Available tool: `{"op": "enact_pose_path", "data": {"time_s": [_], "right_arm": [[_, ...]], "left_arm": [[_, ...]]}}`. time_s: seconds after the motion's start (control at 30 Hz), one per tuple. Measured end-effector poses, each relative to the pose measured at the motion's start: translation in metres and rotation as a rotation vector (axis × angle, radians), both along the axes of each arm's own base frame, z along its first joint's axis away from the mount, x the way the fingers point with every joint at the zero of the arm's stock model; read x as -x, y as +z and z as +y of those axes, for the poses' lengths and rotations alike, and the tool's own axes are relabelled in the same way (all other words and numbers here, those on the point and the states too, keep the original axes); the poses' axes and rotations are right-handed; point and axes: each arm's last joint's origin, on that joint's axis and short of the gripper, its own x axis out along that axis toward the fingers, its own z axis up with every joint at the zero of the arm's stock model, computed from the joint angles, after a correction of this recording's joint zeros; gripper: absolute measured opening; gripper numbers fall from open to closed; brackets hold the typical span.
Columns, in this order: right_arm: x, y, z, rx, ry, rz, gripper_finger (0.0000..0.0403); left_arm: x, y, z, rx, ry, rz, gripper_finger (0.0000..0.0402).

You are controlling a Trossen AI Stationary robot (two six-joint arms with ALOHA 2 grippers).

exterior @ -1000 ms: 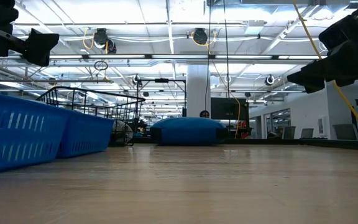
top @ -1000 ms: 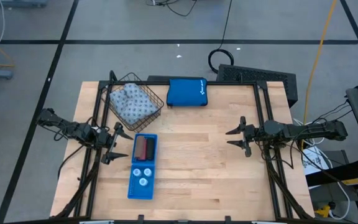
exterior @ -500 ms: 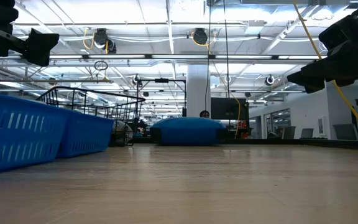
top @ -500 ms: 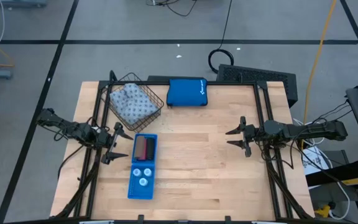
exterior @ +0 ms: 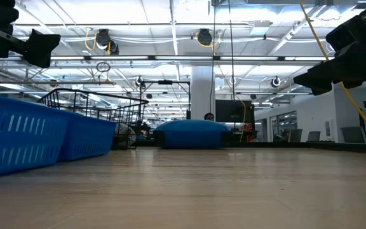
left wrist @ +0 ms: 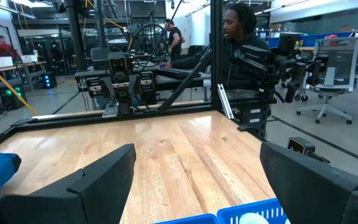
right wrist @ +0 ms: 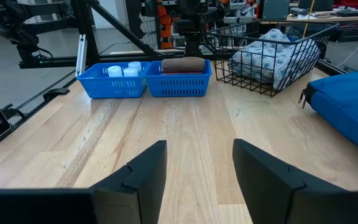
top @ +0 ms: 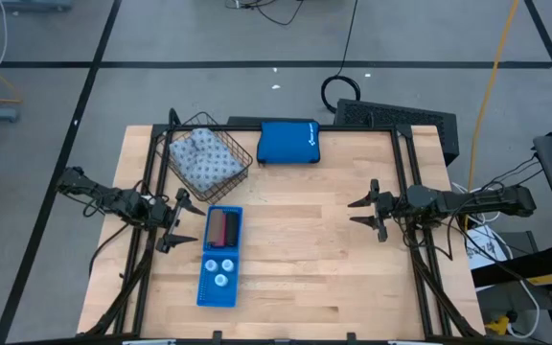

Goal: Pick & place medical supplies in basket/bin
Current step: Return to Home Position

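Med supplies all sit in containers. Landmark is the blue tray (top: pixel 219 298), a long 2-compartment bin on the wood table (top: pixel 333 278).

- Pink roll (top: pixel 217 227) and brown roll (top: pixel 230 227) lie side by side in the tray compartment nearer the wire basket.
- 3 white discs (top: pixel 220 271) are in the tray's other compartment, two abreast and one behind.
- Wire basket (top: pixel 231 142) stands near the tray's roll end, not touching it. The grey-blue patterned fabric pack (top: pixel 202 161) is inside and fills most of it.
- Blue zip pouch (top: pixel 288 142) lies flat on the table, farther from the tray than the basket, toward the right arm's side.

L gripper (top: pixel 188 224) hangs just beside the tray's long side, level w/ the roll compartment. Fingers are spread wide w/ nothing between them; the left wrist view shows bare tabletop in the gap.

R gripper (top: pixel 353 213) is well apart from the tray on its opposite long side, pointing toward it. Fingers are parted and empty. The right wrist view looks across the table at tray, basket and pouch edge.

A person (left wrist: pixel 241 28) sits beyond the table in the left wrist view.
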Motion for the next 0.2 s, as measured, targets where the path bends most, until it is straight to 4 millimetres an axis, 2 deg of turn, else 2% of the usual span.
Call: {"op": "enact_pose_path", "data": {"time_s": [0.2], "right_arm": [[0.0000,0.0000,0.0000,0.000,0.000,0.000,0.0177]], "left_arm": [[0.0000,0.0000,0.0000,0.000,0.000,0.000,0.0351]]}}
